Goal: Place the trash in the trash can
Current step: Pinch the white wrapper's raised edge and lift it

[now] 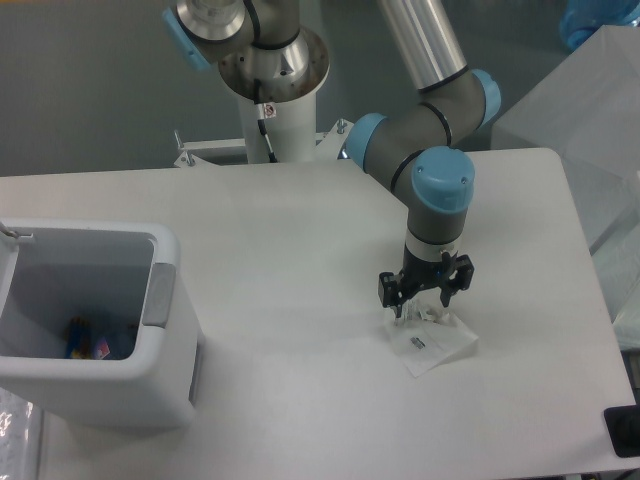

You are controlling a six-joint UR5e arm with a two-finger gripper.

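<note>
Straddling the wrapper [428, 337], the gripper [424, 298] hangs open, gripping nothing; the wrapper lies well right of the bin [150, 390], the bottle [85, 341] already inside. Grasp step: next close, lift, carry left.

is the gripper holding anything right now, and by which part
No, nothing. The gripper is down over the top edge of the crumpled wrapper, which lies on the table, but the fingers have not closed on it.
</note>
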